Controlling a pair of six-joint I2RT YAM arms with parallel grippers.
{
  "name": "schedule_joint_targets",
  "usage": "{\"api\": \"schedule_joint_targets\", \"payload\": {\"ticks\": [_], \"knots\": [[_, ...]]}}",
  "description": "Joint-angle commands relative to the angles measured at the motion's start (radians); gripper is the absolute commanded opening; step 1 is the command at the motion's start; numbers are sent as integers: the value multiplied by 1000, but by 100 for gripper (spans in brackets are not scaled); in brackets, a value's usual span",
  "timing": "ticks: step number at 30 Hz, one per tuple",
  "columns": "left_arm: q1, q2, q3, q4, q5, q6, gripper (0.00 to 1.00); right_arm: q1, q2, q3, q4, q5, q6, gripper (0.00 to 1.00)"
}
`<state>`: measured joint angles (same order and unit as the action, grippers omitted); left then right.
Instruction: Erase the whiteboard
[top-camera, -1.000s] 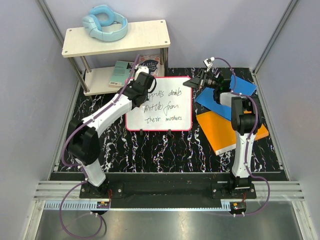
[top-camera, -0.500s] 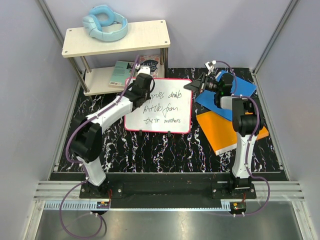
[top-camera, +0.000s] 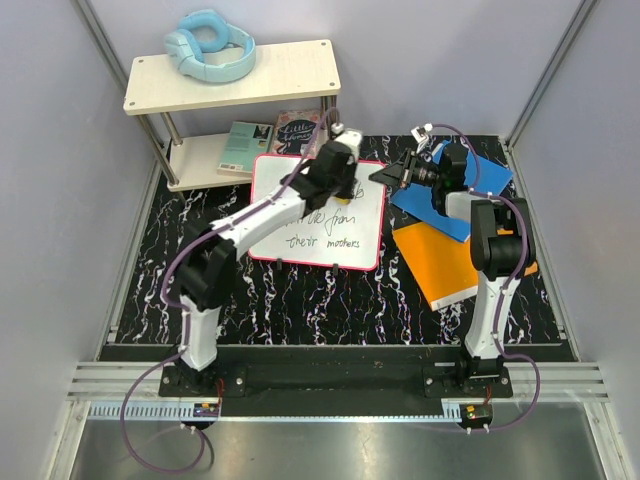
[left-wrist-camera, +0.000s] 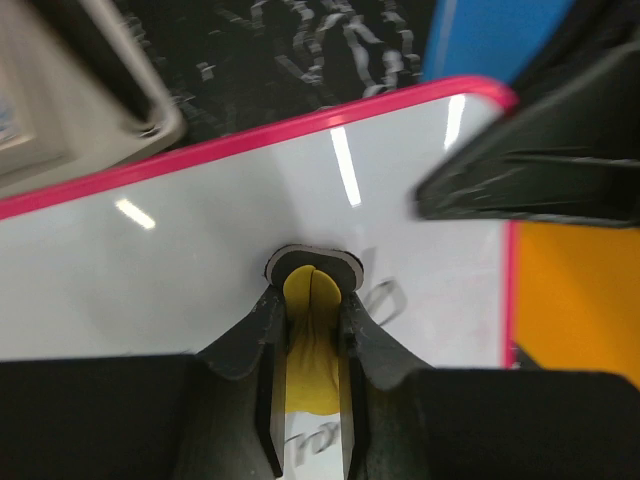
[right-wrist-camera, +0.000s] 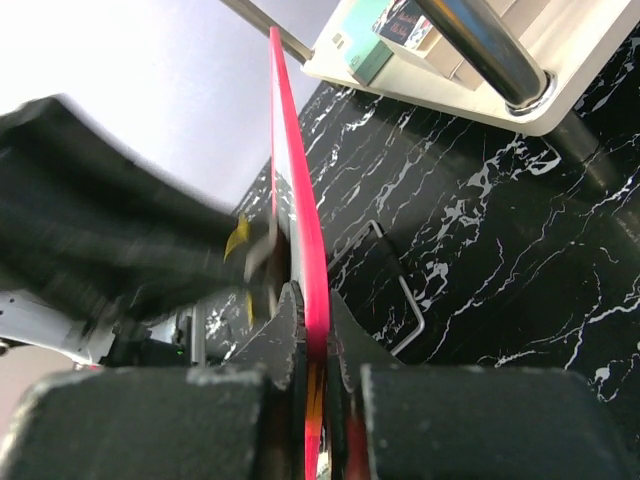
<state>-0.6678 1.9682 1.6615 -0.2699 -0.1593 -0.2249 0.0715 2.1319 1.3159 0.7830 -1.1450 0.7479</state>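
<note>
Handwriting (top-camera: 322, 242) on the near half of the whiteboard (top-camera: 365, 215) is not yet wiped, so much remains. The whiteboard stands tilted on the black surface (top-camera: 300, 300), mid-table. The left gripper (left-wrist-camera: 312, 300) is clamped on a yellow eraser (left-wrist-camera: 310, 360) pressed to the far rows; too hard a sideways push could twist the eraser loose. The right gripper (right-wrist-camera: 310, 300) pinches only the thin pink right edge, beside the blue book (top-camera: 490, 172); a slip there would let the whiteboard skid toward the shelf (top-camera: 230, 80).
</note>
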Motion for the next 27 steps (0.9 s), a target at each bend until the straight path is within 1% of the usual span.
{"api": "schedule_joint_targets", "payload": {"ticks": [1, 3, 4, 6, 12, 13, 16, 19, 23, 25, 26, 27], "knots": [[-50, 133, 144, -46, 61, -19, 0, 73, -76, -3, -133, -113, -252, 0], [-44, 139, 153, -58, 21, -30, 0, 73, -75, -6, -134, -114, -254, 0], [-33, 135, 147, -58, -18, -28, 0, 71, -75, -7, -133, -113, -252, 0], [-13, 110, 129, -61, -48, -18, 0, 73, -78, -12, -134, -110, -255, 0], [118, 6, -40, -66, -123, -22, 0, 73, -84, -23, -133, -104, -263, 0], [161, -8, -60, -65, -120, -22, 0, 71, -84, -23, -133, -105, -265, 0], [235, -43, -109, -58, -106, -28, 0, 74, -87, -24, -131, -104, -266, 0], [278, -48, -109, -66, -106, -4, 0, 73, -90, -29, -130, -107, -268, 0], [287, -31, -71, -87, -114, 56, 0, 73, -96, -33, -131, -107, -271, 0], [287, -26, -60, -100, -108, 59, 0, 74, -99, -37, -130, -108, -275, 0], [289, -28, -62, -100, -91, 64, 0, 74, -98, -37, -131, -108, -275, 0], [286, -32, -77, -98, -38, 67, 0, 74, -98, -37, -131, -108, -275, 0]]}}
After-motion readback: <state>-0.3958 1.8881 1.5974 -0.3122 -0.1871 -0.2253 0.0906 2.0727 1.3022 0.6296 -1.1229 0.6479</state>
